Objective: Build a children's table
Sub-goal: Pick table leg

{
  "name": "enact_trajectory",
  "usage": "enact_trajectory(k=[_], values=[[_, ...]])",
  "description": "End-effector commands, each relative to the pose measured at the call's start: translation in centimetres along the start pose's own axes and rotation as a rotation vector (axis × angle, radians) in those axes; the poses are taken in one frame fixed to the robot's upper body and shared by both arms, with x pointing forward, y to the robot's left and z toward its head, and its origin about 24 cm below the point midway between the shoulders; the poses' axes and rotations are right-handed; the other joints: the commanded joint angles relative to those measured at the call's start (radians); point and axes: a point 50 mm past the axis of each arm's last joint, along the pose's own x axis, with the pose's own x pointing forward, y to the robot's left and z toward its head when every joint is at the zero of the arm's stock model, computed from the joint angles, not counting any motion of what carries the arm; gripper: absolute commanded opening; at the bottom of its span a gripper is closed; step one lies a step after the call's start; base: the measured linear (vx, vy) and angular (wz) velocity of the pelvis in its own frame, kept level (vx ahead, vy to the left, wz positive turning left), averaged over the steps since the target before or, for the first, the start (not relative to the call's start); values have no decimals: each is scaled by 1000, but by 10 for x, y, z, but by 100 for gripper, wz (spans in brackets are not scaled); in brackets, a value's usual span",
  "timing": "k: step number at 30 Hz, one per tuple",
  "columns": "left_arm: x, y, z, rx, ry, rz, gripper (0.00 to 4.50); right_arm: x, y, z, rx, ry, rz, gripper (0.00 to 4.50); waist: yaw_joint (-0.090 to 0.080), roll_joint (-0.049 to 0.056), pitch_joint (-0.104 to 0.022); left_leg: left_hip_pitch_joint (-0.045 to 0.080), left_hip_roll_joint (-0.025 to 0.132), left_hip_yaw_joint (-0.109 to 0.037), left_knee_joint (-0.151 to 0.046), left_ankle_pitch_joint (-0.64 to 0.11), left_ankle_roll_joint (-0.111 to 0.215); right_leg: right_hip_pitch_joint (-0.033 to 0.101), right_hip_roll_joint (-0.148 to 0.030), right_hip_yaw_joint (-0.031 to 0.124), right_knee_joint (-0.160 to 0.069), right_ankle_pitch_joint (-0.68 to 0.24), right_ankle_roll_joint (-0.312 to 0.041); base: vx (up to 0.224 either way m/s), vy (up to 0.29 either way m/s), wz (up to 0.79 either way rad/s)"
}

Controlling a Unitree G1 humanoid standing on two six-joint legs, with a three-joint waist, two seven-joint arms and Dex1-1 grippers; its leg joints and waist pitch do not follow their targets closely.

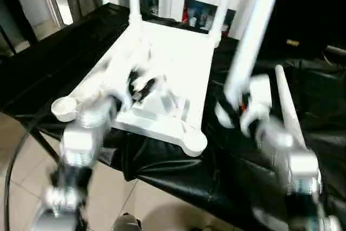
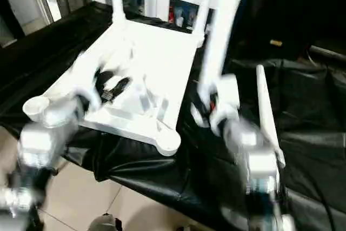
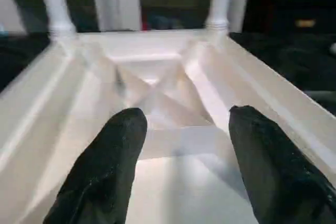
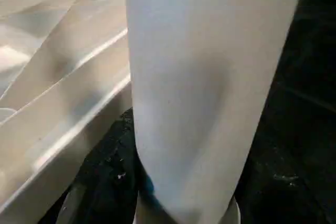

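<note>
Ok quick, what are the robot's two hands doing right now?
Left gripper: open, holding nothing, over the table top.
Right gripper: closed on a white table leg, holding it upright.

Close before us we see a thick white cylindrical plastic tube leg (image 4: 194, 93), running from the upper edge of the view down to the lower edge, tilted slightly. Beside it lies the white plastic tabletop (image 4: 58, 103), underside up, with raised ribs crossing it at a slant and a straight outer rim. Under both spreads a black, wrinkled cloth covering the surface (image 4: 294, 145), dark and faintly glossy, showing between leg and rim.
</note>
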Motion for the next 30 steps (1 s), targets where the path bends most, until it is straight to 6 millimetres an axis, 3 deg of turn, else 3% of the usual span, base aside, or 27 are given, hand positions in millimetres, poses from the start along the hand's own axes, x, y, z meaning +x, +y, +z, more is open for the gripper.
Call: enact_trajectory(k=[1, 3, 4, 5, 6, 7, 8, 9, 10, 11, 12, 13, 14, 15, 16, 17, 18, 19, 20, 21, 22, 23, 24, 25, 26, 29, 30], values=[[-2, 2, 4, 22, -50, 40, 294, -4, 1, 19, -33, -137, -60, 191, -11, 21, -73, 22, 9, -4, -74, -353, -45, 43, -45, 32, -97, -339, -86, 0, 0, 0], [-4, 7, 5, -11, -59, 76, 294, -6, 5, 13, 29, -113, -51, 191, -16, 20, -72, 19, 4, -1, -73, -368, -34, 42, -50, 35, -102, -388, -72, 0, 0, 0], [-4, 7, 5, -11, -59, 76, 294, -6, 5, 13, 29, -113, -51, 191, -17, 18, -72, 13, 1, 2, -69, -350, 3, 46, -68, 45, -107, -427, -73, 0, 0, 0], [-6, 10, 7, 3, -66, 90, 294, -8, 5, 8, 82, -100, -49, 191, -25, 29, -76, 62, 3, 45, -25, -359, -29, -9, -39, 89, -136, -486, -50, 0, 0, 0], [-7, 11, 7, 15, -70, 97, 294, -8, 5, 6, 80, -96, -53, 191, -15, 7, -70, 44, -7, 43, -18, -376, -32, 12, -46, 123, -129, -550, -50, -24, 22, -31], [-8, 12, 7, 26, -75, 108, 294, -9, 4, 5, 73, -93, -58, 191, -3, -2, -67, 38, -18, 41, 13, -387, -8, 17, -60, 176, -144, -629, -35, 3, 63, -52], [-10, 12, 7, 32, -72, 115, 294, -9, 4, 4, 73, -90, -59, 191, 5, -6, -70, 38, -23, 35, 34, -377, 13, 23, -76, 210, -154, -674, -32, 3, 63, -52], [-12, 14, 6, 59, -70, 135, 294, -8, 5, 3, 81, -86, -55, 191, 17, -10, -67, 12, -28, 1, 67, -315, 48, 54, -110, 275, -165, -731, -39, -12, 121, -53], [-13, 14, 6, 87, -66, 150, 294, -7, 5, 3, 84, -87, -52, 191, 7, -3, -63, 11, -24, -17, 33, -260, 28, 34, -46, 255, -147, -696, -47, -22, 151, -59], [-16, 13, 4, 101, -65, 156, 294, -6, 7, 5, 70, -93, -30, 191, -13, 8, -64, 29, -14, -10, -10, -274, -4, 1, 16, 205, -122, -608, -46, -22, 151, -59], [-17, 13, 3, 99, -65, 155, 294, -6, 8, 5, 63, -97, -24, 191, -40, 40, -77, 82, 12, -14, -38, -320, -83, -57, 90, 125, -70, -347, -30, -39, 178, -53], [-18, 13, 2, 92, -59, 161, 294, -5, 8, 5, 66, -97, -20, 191, -55, 42, -78, 49, 48, -69, -96, -425, -100, -13, 71, 61, 1, -142, -61, -56, 168, -38], [-18, 13, 1, 86, -53, 168, 294, -4, 9, 6, 70, -97, -17, 191, -65, 70, -76, 43, 75, -86, -111, -413, -112, -5, 50, 50, 6, -70, -77, -56, 168, -38], [-20, 12, -1, 53, -48, 190, 294, -1, 10, 6, 64, -94, 3, 191, -81, 72, -76, 54, 134, -101, -132, -367, -104, -8, 25, 15, 10, -15, -108, -41, 102, -11], [-21, 12, -1, 57, -43, 198, 294, 0, 10, 7, 57, -94, 11, 191, -96, 66, -77, 56, 179, -127, -138, -282, -10, -3, 3, -8, 42, -42, -107, 0, 0, 0], [-21, 12, -2, 65, -40, 197, 294, 1, 10, 9, 50, -97, 18, 191, -98, 67, -79, 60, 182, -129, -127, -235, 48, -6, -10, -11, 48, -65, -108, 0, 0, 0], [-22, 11, -2, 81, -35, 193, 294, 1, 10, 10, 47, -98, 31, 191, -103, 39, -95, 64, 152, -113, -78, -104, 189, 4, -46, 4, 32, -23, -140, -35, -66, -9], [-23, 11, -3, 90, -29, 189, 294, 2, 10, 11, 42, -99, 45, 191, -86, 13, -104, 5, 43, -41, -14, -45, 261, 50, -77, 27, -34, 100, -235, -67, -95, -11], [-23, 10, -3, 92, -23, 185, 294, 3, 10, 12, 36, -100, 55, 191, -62, -4, -104, -26, -25, 2, 20, -65, 235, 69, -87, 39, -63, 116, -256, -67, -95, -11], [-24, 10, -4, 95, -17, 182, 294, 4, 10, 14, 22, -105, 76, 191, -30, -26, -83, -18, -35, -1, 23, -122, 149, 64, -124, 52, -101, -130, -159, -75, -114, -7], [-24, 10, -4, 95, -17, 182, 294, 4, 10, 14, 22, -105, 76, 191, -20, -18, -74, -21, -21, -11, 4, -132, 87, 72, -120, 48, -117, -436, -48, -58, -107, -9], [-26, 10, -5, 97, -12, 182, 294, 6, 10, 16, 5, -107, 110, 191, -18, -15, -73, -22, -14, -13, -6, -138, 73, 69, -110, 45, -121, -528, -10, -58, -107, -9], [-27, 10, -6, 114, -10, 165, 294, 7, 12, 17, -14, -103, 155, 191, -18, -11, -68, -14, -4, -15, -28, -179, 46, 59, -88, 28, -129, -614, 23, -57, -62, -13], [-27, 9, -6, 119, -10, 160, 294, 8, 12, 18, -16, -102, 168, 191, -18, -6, -66, 1, 3, -17, -42, -238, 29, 52, -73, 11, -133, -619, 27, -52, -23, -8], [-27, 9, -6, 119, -10, 159, 294, 8, 12, 18, -16, -102, 168, 191, -18, -3, -67, 7, 6, -19, -46, -261, 24, 52, -69, 6, -131, -599, 21, -52, -23, -8], [-28, 7, -2, 134, -32, 119, 294, 11, 15, 16, -34, -89, 201, 191, -17, 5, -67, 25, 31, -33, -72, -347, 11, 49, -67, 4, -115, -435, -63, 0, 0, 0], [-28, 6, -1, 132, -32, 106, 294, 11, 17, 14, -17, -79, 209, 191, -9, -1, -64, -12, 19, -60, -87, -369, 35, 81, -87, -23, -92, -428, -91, 0, 0, 0]])
